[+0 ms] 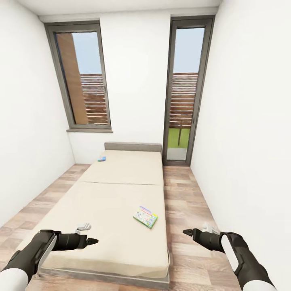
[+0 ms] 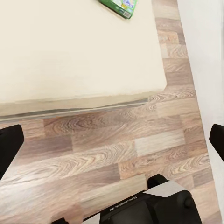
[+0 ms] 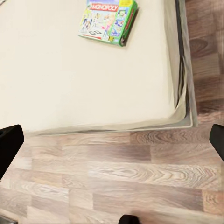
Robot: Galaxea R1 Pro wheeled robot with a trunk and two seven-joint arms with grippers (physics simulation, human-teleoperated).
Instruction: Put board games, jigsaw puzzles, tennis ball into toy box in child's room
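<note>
A low bed [image 1: 117, 194] with a beige mattress fills the middle of the room. A green-edged board game [image 1: 145, 217] lies flat near its right front side; the right wrist view shows it lettered MONOPOLY [image 3: 108, 19], and the left wrist view shows a corner of it [image 2: 119, 5]. A small blue board game [image 1: 102, 159] lies at the far left by the headboard. My left gripper [image 1: 93, 241] hovers open over the bed's front left part. My right gripper [image 1: 186, 232] is open above the floor, right of the bed. The table, toy box, jigsaw puzzles and tennis ball are out of view.
White walls close in on both sides. A window [image 1: 83, 76] and a tall glass door [image 1: 184, 93] stand in the far wall. Strips of wooden floor [image 1: 180, 194] run along both sides of the bed. My dark base [image 2: 154, 207] sits at the bed's foot.
</note>
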